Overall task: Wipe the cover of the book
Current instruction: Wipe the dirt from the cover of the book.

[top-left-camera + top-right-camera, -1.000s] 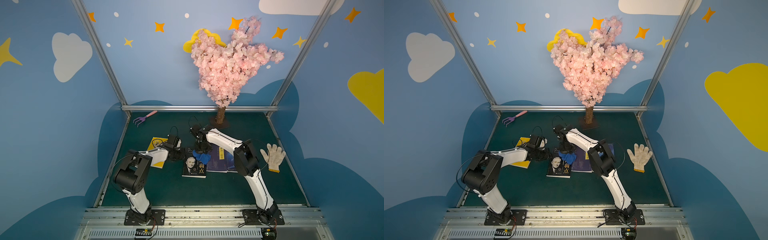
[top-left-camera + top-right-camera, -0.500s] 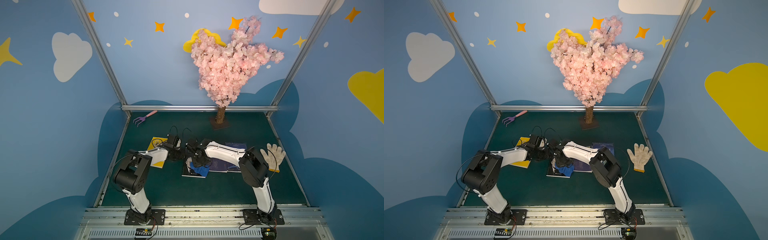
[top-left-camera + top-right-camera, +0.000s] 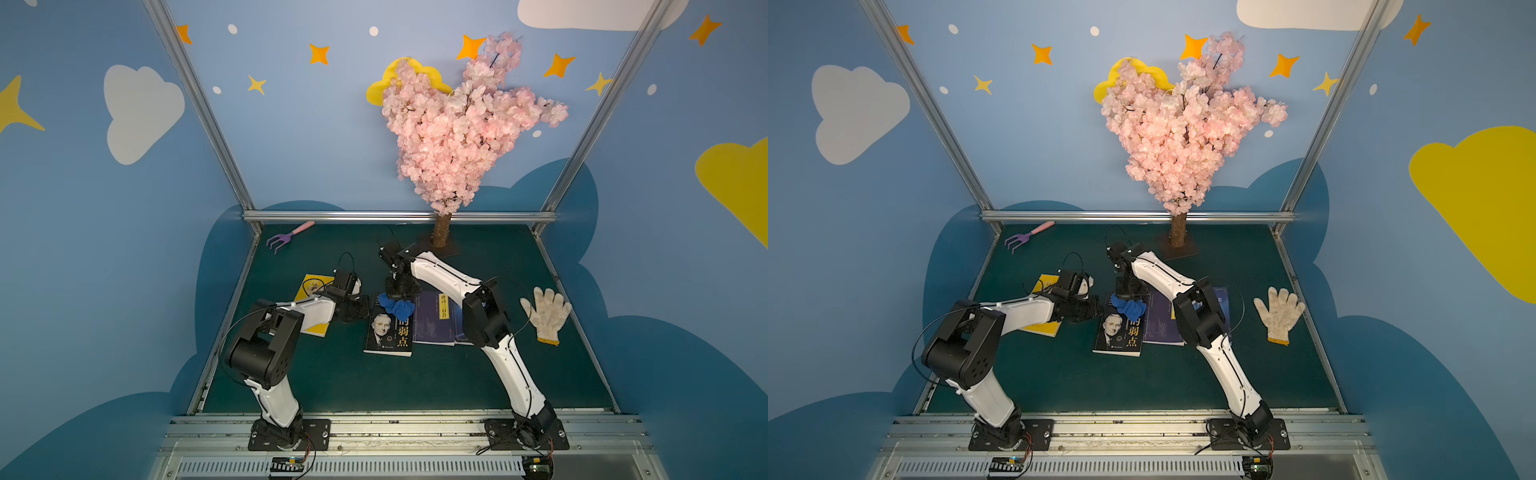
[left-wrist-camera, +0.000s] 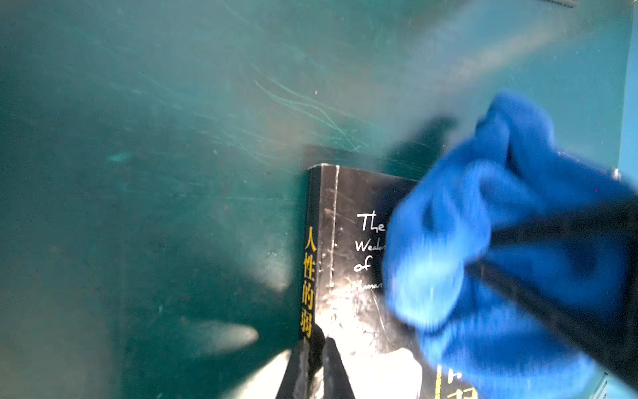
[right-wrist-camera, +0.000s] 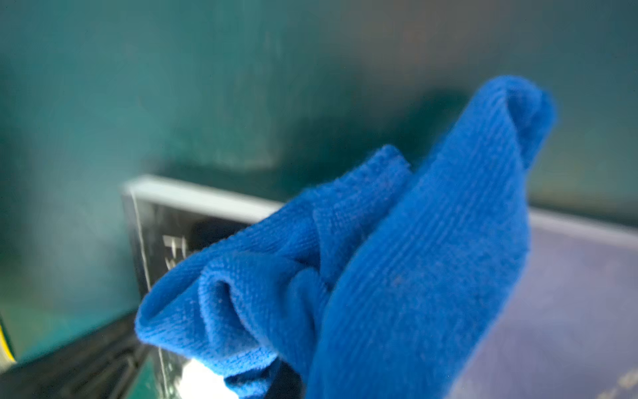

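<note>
A black book (image 3: 388,332) with a man's portrait and yellow characters lies flat on the green mat, in both top views. A crumpled blue cloth (image 3: 397,307) rests on the far end of its cover, and my right gripper (image 3: 400,294) is shut on it from above. In the right wrist view the cloth (image 5: 397,276) hides the jaws. My left gripper (image 4: 319,340) is shut, its tips against the book's spine edge (image 4: 309,276) on the left side. In the left wrist view the cloth (image 4: 483,259) covers part of the cover's white lettering.
A dark purple book (image 3: 434,320) lies right beside the black one, partly under the right arm. A yellow book (image 3: 309,286) sits under the left arm. A white glove (image 3: 544,313) is at the right, a small rake (image 3: 289,237) at the back left, and a blossom tree (image 3: 441,230) at the back.
The right gripper dragged the cloth toward the near end of the cover, then back to the far end. The left gripper stayed at the spine edge and its jaws closed a little.
</note>
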Motion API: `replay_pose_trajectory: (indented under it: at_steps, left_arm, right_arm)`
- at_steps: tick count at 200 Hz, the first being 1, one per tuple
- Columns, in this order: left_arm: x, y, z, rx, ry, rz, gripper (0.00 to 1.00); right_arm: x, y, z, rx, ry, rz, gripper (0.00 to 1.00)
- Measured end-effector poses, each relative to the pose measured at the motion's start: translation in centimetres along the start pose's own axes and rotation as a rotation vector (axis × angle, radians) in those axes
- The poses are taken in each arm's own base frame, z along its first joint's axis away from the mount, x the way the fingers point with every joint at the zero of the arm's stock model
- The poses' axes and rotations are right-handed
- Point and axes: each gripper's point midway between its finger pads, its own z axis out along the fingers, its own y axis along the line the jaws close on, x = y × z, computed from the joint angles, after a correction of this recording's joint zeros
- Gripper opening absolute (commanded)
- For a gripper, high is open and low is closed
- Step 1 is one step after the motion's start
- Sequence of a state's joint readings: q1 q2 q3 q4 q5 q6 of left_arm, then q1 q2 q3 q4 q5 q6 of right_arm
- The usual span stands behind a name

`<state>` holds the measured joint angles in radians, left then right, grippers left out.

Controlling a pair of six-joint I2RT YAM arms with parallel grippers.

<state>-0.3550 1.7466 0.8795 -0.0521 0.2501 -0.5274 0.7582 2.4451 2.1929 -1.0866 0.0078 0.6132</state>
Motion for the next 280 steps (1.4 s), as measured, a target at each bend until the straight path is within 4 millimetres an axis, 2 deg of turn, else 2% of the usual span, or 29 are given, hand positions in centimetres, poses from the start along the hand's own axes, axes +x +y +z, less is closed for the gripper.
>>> replay_pose_trajectory:
  at_steps: [24, 40, 60, 76, 115, 129, 158, 180, 217, 258, 280]
  left_arm:
    - [0.0, 0.0, 0.0, 0.006, 0.003, -0.005, 0.11]
    - [0.0, 0.0, 0.0, 0.009, 0.005, -0.007, 0.11]
    - [0.0, 0.1, 0.0, 0.013, 0.006, -0.01, 0.11]
    - [0.0, 0.1, -0.1, 0.018, 0.007, -0.015, 0.11]
    - [0.0, 0.1, 0.0, 0.033, 0.006, -0.022, 0.11]
    - [0.0, 0.2, 0.0, 0.035, 0.004, -0.027, 0.11]
    - [0.0, 0.2, 0.0, 0.037, 0.003, -0.027, 0.11]
    - [0.0, 0.2, 0.0, 0.038, 0.003, -0.027, 0.11]
    - [0.0, 0.1, 0.0, 0.04, 0.004, -0.029, 0.11]
    - [0.0, 0.2, 0.0, 0.041, 0.004, -0.03, 0.11]
    - [0.0, 0.1, 0.0, 0.041, 0.004, -0.03, 0.11]
  right_arm:
    - [1.5, 0.1, 0.1, 0.043, -0.037, -0.04, 0.0]
    - [3.7, 0.1, 0.0, 0.059, -0.061, -0.07, 0.0]
    - [7.5, -0.2, 0.0, 0.051, -0.07, -0.113, 0.0]
    - [8.7, -0.3, -0.2, 0.042, -0.076, -0.13, 0.0]
    - [7.0, 0.1, -0.4, 0.02, -0.013, -0.099, 0.0]
    - [5.4, 0.4, -0.3, 0.009, 0.014, -0.08, 0.0]
    - [0.5, 2.3, 0.2, -0.064, 0.006, -0.045, 0.0]
    - [-1.3, 3.2, 0.5, -0.107, -0.003, -0.042, 0.0]
    - [-0.7, 1.9, 0.6, -0.088, -0.028, -0.048, 0.0]
    - [1.8, -2.4, -0.2, 0.004, -0.05, -0.037, 0.0]
    - [1.7, -2.5, -0.3, 0.012, -0.056, -0.038, 0.0]
